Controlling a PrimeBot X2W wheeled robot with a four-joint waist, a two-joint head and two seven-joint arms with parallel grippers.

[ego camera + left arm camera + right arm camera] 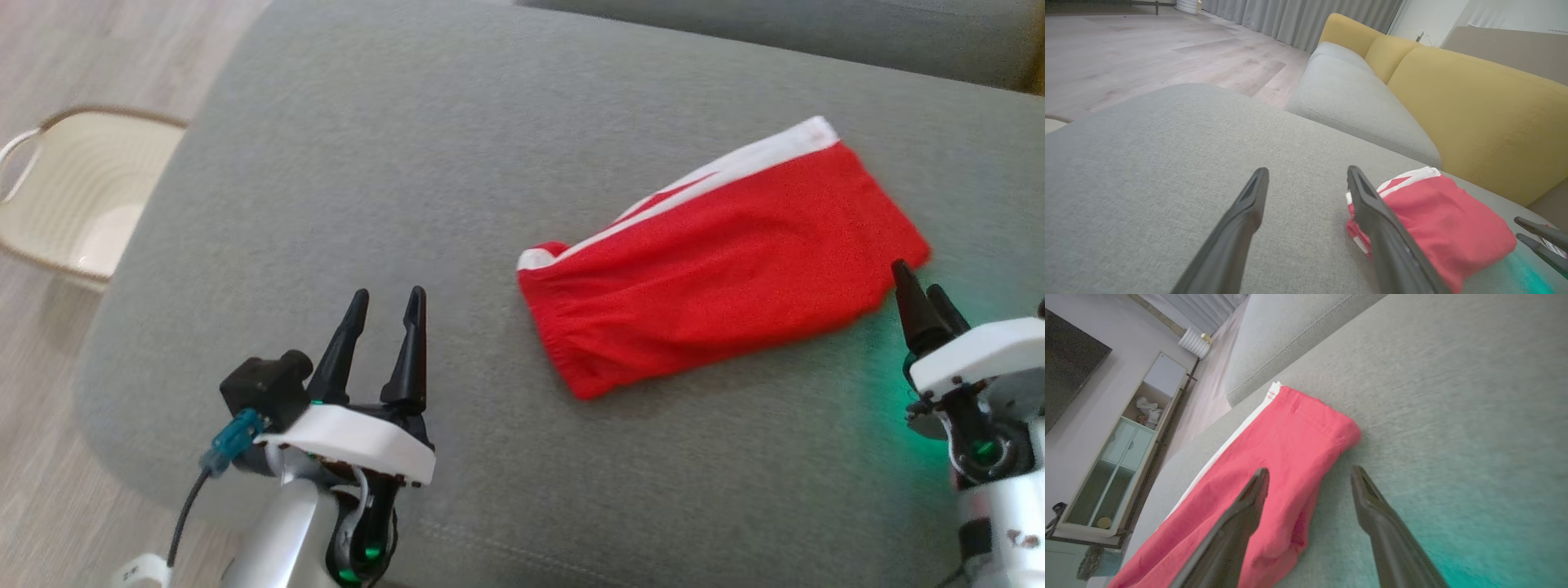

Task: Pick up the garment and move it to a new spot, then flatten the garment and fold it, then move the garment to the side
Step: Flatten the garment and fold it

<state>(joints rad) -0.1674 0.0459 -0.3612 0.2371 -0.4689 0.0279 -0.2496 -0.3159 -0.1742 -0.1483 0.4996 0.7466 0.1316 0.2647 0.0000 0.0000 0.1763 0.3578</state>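
The garment is a pair of red shorts with a white side stripe, lying folded on the grey cushion, right of centre. My left gripper hovers open over bare cushion, well to the garment's left; in its own view the garment lies just right of my left gripper. My right gripper is open at the garment's near right corner. Seen from the right wrist, my right gripper straddles the edge of the garment, holding nothing.
A cream laundry basket stands on the wooden floor left of the cushion. A yellow sofa back and a second grey seat cushion lie beyond. A white cabinet stands against the wall.
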